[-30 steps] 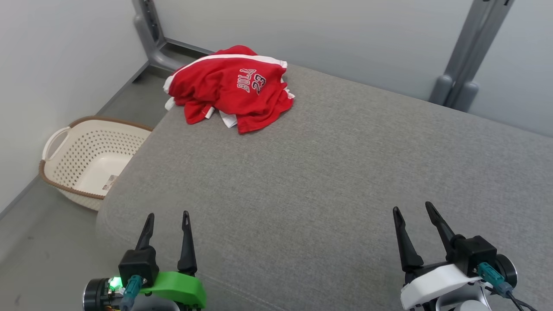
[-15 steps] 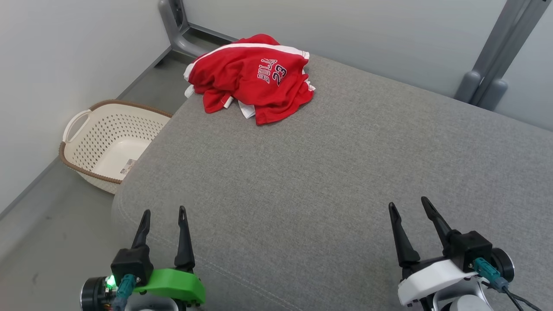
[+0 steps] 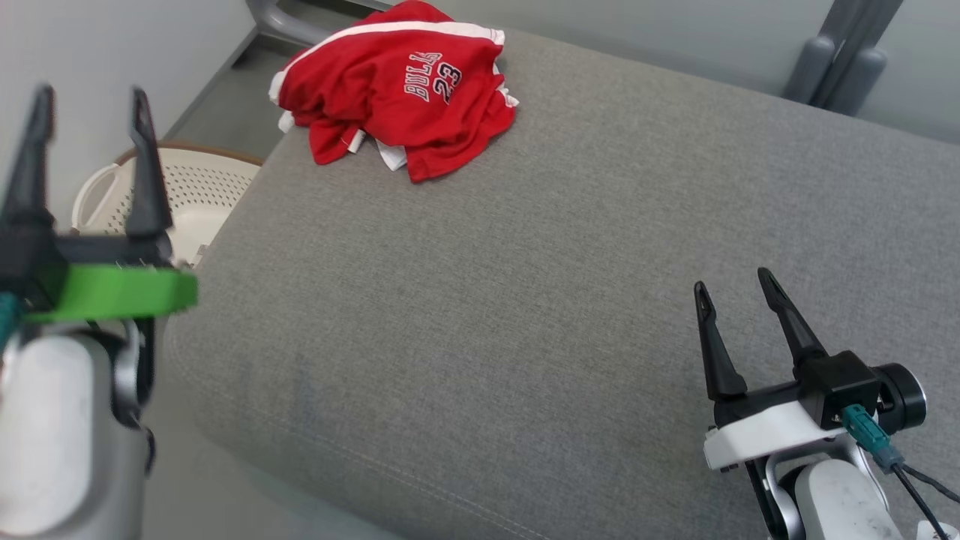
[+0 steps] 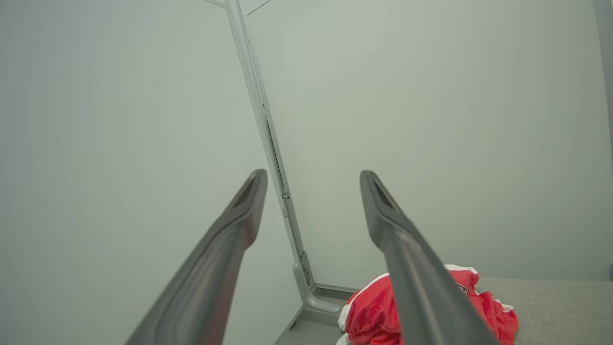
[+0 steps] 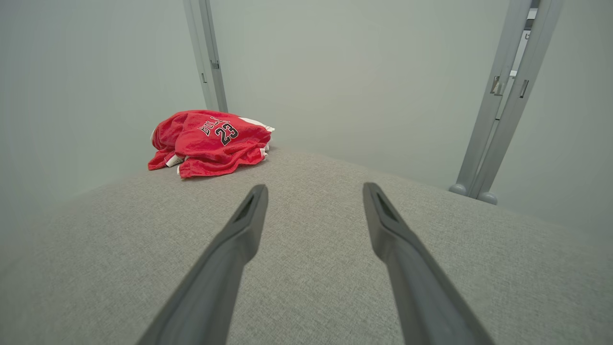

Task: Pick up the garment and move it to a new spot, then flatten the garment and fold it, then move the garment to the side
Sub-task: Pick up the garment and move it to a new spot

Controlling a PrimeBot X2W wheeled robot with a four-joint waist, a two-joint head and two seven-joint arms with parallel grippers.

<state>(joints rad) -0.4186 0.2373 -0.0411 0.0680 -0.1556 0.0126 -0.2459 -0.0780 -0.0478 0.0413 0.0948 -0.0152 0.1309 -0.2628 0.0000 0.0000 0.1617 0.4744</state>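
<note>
While their jaws gape empty, your left gripper (image 3: 91, 94) and right gripper (image 3: 733, 279) touch nothing.
Crumpled red-and-white jersey (image 3: 397, 94): grey fabric cushion's (image 3: 525, 300) far left corner (untouched).

The right pincer (image 5: 314, 188) hangs over the grey cushion (image 5: 479, 249), fingers spread with nothing between them. The red garment (image 5: 210, 141), marked 23, lies crumpled at the far left corner, well apart. A grey post (image 5: 498, 120) stands by the wall (image 5: 359, 72).
</note>
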